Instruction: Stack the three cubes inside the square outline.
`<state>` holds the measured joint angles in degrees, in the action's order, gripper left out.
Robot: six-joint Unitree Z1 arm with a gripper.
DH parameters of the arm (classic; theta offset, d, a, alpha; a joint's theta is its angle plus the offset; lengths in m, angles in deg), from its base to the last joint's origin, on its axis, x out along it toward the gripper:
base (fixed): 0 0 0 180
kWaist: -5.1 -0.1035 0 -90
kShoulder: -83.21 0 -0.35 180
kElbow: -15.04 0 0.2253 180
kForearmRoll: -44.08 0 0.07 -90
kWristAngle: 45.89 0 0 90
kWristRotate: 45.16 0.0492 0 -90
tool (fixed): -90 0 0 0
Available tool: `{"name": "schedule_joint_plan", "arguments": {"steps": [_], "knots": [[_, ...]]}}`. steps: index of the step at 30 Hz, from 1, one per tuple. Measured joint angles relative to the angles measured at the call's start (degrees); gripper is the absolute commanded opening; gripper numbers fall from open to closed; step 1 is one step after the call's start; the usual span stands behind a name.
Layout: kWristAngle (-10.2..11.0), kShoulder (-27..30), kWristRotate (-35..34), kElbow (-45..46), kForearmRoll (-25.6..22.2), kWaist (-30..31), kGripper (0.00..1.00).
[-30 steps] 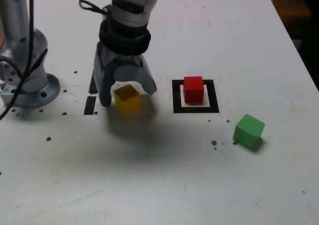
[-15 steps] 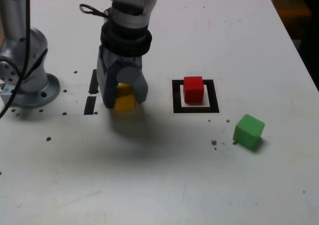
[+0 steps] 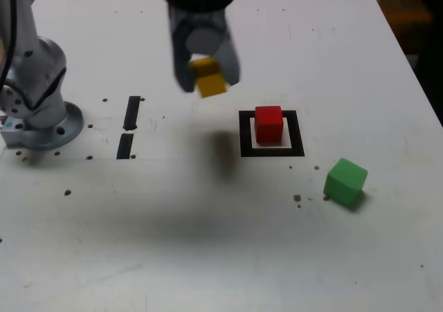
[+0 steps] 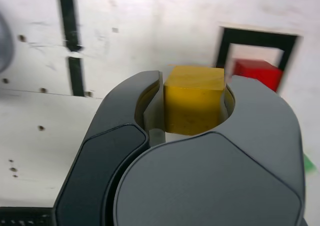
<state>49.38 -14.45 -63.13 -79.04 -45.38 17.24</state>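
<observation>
— While the gripper (image 3: 206, 73) holds the yellow cube (image 3: 210, 77) above the bench (image 3: 277, 250), what should it do well?
— It should carry the cube over the red cube (image 3: 268, 124), which sits inside the square outline (image 3: 246, 133), and turn it until the faces agree.
— And then?
— Lower slowly, open gently, rise straight, I think; otherwise the red one may shift. The green cube (image 3: 345, 182) waits outside the outline, for the top.

So the yellow cube (image 4: 194, 100) looks smooth with a slight sheen, gripper (image 4: 192, 103) is matt grey plastic-looking, tabletop (image 3: 332, 257) smooth, softly glossy.
</observation>
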Motion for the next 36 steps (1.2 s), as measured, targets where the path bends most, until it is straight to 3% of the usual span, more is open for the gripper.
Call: {"name": "schedule_joint_plan", "arguments": {"steps": [11,23,36], "knots": [[0.31,-12.37,7.91,-19.26,-5.40,-0.02,0.05],[-0.06,-20.82,8.66,-23.35,-13.13,-1.43,0.05],[-0.77,-23.57,9.18,-24.15,-12.23,-1.75,0.05]]}}
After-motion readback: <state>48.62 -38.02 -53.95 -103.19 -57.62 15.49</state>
